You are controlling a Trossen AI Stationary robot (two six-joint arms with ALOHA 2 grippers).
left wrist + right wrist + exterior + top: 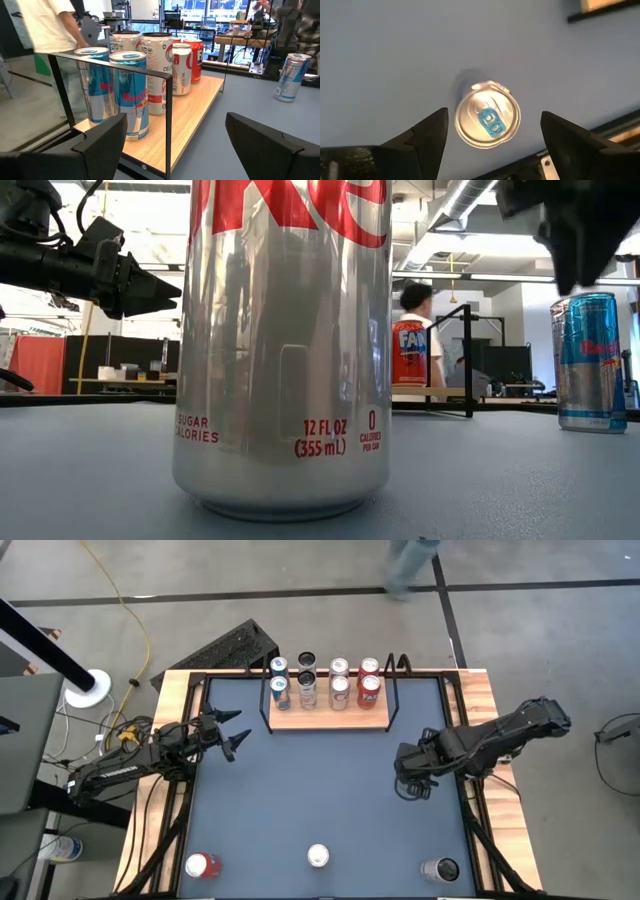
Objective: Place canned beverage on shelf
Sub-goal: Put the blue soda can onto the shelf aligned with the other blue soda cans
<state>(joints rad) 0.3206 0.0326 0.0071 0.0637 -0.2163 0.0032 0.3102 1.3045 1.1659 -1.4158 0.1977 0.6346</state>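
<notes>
A blue and silver can (487, 121) stands upright on the grey-blue tabletop, right of the shelf; it also shows in the low view (590, 360) and the left wrist view (290, 77). My right gripper (493, 117) hangs open above the can, pointing down, a finger on either side of its top without touching. In the high view this gripper (410, 785) hides the can. The shelf (330, 720), a light-wood board in a black rail frame, sits at the far middle and holds several upright cans (130, 92). My left gripper (232, 735) waits open and level, left of the shelf.
Three more cans stand along the near edge: a red one (202, 865), a silver one (318, 856) that fills the low view (280, 350), and a dark-topped one (440, 870). Black rails run along the table's sides (470, 740). A person (415, 300) is in the room behind.
</notes>
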